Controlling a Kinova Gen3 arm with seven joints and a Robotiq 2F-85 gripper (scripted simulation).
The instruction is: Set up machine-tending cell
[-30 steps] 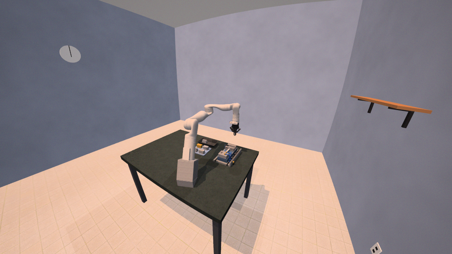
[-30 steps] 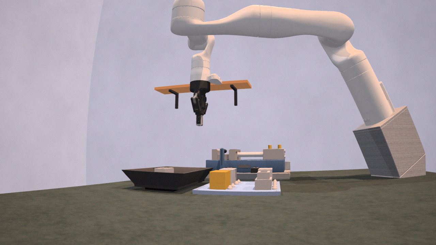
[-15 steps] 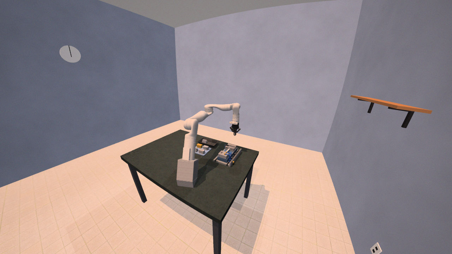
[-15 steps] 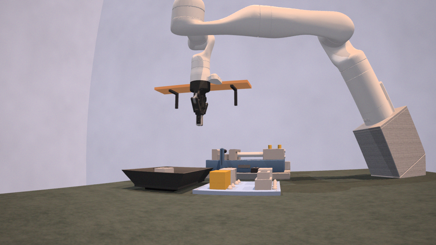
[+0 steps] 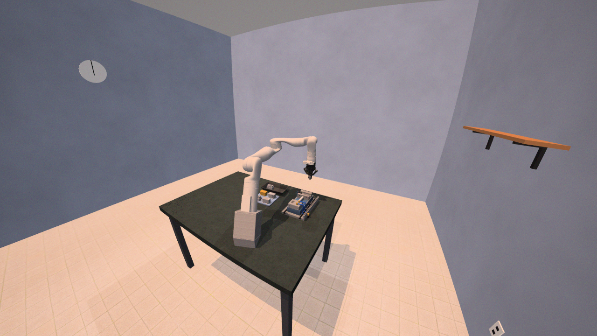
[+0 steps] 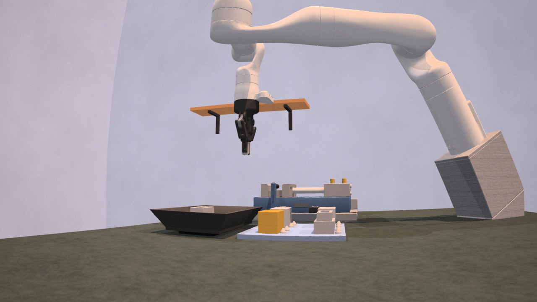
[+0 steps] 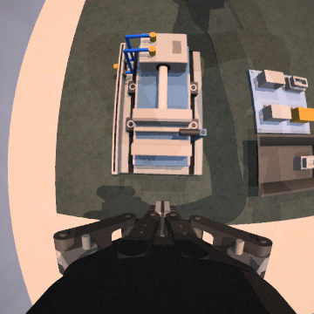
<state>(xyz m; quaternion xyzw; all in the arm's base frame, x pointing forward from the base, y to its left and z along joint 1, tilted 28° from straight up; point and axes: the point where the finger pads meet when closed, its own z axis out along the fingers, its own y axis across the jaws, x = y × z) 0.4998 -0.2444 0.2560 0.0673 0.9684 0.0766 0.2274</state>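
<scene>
My gripper [image 7: 162,209] [image 6: 245,150] is shut and empty. It hangs high in the air, out over the table's edge past the vise [image 7: 160,105]. The vise opening [image 7: 160,129] is empty; the dark work stop rod [image 7: 190,131] sits at its end nearer the infeed plate. The fixed jaw [image 7: 161,149] is the block away from the blue hoses [image 7: 130,53]. The infeed plate [image 7: 280,102] holds two aluminium blanks [image 7: 271,78] [image 7: 279,112], a brass blank [image 7: 302,114] and a pocketed finished part [image 7: 298,81]. The outfeed tray [image 7: 285,165] holds one finished part [image 7: 303,162].
The arm's base pedestal [image 6: 480,176] stands on the table beside the vise and plate. Small pins [image 6: 289,226] stick up from the infeed plate. An orange wall shelf [image 5: 515,140] is far off. The table edge [image 7: 131,215] runs just below the vise in the wrist view.
</scene>
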